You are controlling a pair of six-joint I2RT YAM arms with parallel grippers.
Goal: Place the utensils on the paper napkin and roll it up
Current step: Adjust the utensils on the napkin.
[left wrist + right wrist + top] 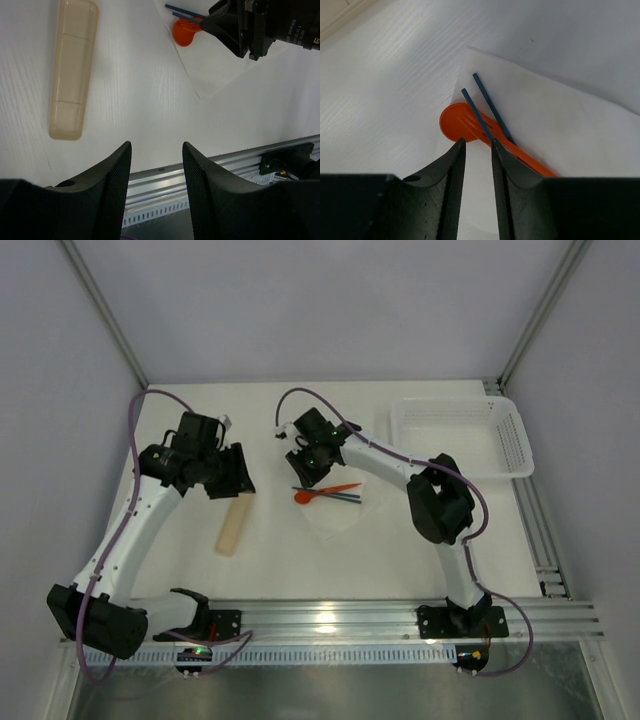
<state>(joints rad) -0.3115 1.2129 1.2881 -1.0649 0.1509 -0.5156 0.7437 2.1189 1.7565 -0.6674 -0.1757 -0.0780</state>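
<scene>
Item: orange spoon (456,121) and two dark-blue sticks (492,105) lay at the edge of the paper napkin (565,125) beneath the right gripper (477,144) (jaws narrowly parted, empty; left gripper (156,147) partly open, empty), and rolling, I judged, wanted them nudged inward first.

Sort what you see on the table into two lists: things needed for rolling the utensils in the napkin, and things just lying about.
Needed:
orange spoon
dark sticks
paper napkin, under them

Lying about:
beige piece, to the left
white basket, far right
</scene>
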